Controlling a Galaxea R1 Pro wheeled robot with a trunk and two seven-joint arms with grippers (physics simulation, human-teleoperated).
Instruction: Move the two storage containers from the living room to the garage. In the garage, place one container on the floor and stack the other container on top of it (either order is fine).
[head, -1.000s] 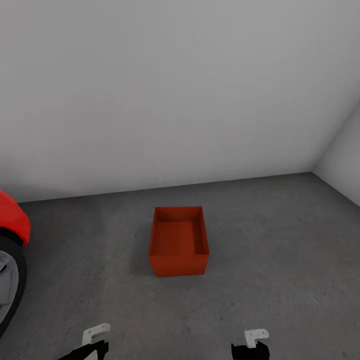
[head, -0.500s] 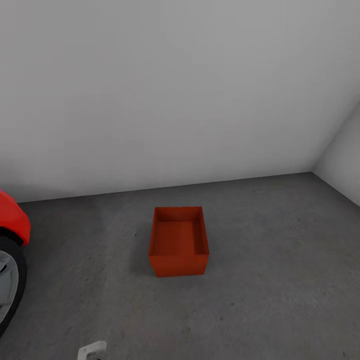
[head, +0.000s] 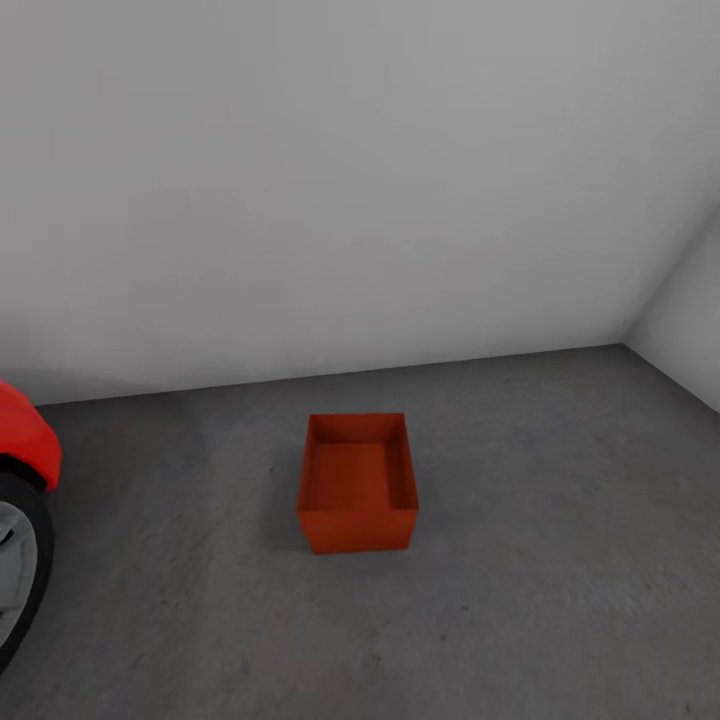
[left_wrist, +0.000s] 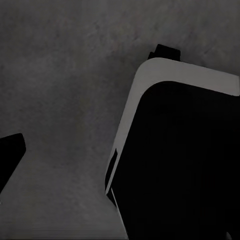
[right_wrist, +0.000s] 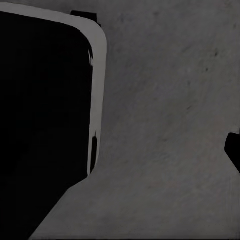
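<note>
One orange-red storage container (head: 357, 484) sits open-top on the grey concrete floor (head: 560, 560), near the white wall (head: 350, 180), well apart from the red car (head: 25, 440). Both grippers are open and holding nothing.

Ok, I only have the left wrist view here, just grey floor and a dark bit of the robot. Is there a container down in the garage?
Observer: Yes. The head view has one orange-red container standing open side up on the concrete floor.
Operator: Anything stacked on it?
Observer: No. Nothing sits on or in it, and its inner bottom is bare.
Operator: What is around it?
Observer: A red car is at the left edge of the head view, well apart from the container, and a plain white wall stands behind it.
</note>
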